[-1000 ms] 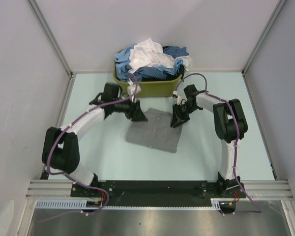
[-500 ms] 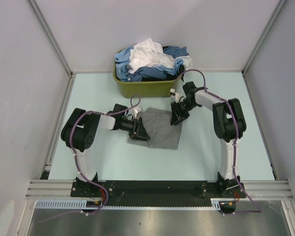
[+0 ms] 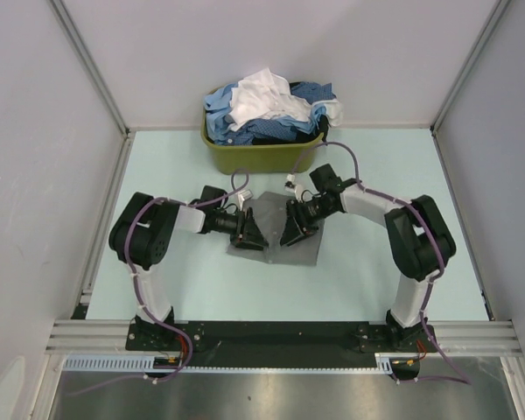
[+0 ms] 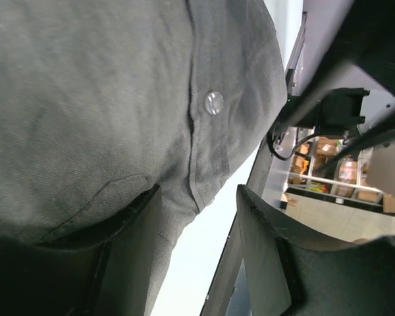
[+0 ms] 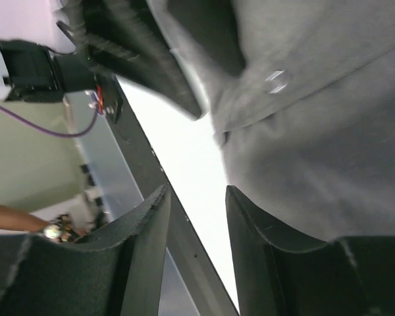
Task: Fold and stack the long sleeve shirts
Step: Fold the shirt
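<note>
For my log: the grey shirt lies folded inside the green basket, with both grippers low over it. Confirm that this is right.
Not right in one respect. The grey shirt is not inside the green basket; it lies folded on the table in front of that basket, as the top external view shows. The left gripper and right gripper are indeed low over it.

Paired manipulators: left arm (image 3: 144, 241) and right arm (image 3: 417, 245), each of white tubular links between bulky black joint housings. Thin purple cable (image 3: 356, 166) looped loosely along each arm, clear of the links in places. Matte black left gripper (image 4: 197, 257) and right gripper (image 5: 194, 230), each with two broad, flat fingers (image 4: 263, 263) of faintly grainy plastic, tapering toward rounded tips, with smooth bevelled inner edges.
</note>
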Controlling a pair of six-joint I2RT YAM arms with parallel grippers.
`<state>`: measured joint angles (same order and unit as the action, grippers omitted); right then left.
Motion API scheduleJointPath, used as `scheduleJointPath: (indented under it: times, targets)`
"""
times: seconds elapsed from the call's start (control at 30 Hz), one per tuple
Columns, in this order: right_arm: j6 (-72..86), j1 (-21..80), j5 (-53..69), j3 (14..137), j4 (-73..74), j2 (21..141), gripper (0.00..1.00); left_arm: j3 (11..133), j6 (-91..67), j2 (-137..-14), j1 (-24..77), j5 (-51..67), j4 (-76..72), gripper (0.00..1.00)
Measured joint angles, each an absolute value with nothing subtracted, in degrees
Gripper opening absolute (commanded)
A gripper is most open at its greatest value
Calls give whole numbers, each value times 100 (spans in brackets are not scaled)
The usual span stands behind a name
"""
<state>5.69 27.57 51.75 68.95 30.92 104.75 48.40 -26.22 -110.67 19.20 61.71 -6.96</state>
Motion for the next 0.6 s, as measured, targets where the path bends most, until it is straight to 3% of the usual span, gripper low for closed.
scheduleJointPath:
  times: [0.27,0.6]
  targets:
    - [1619,2427,5824,5677,1787,11126,35,4574,-1894,-10160,1955,6023,154,58]
    - [1028,1898,6396,5680,2300,11649,31,4484,-1905,-10916,1608,6667,106,56]
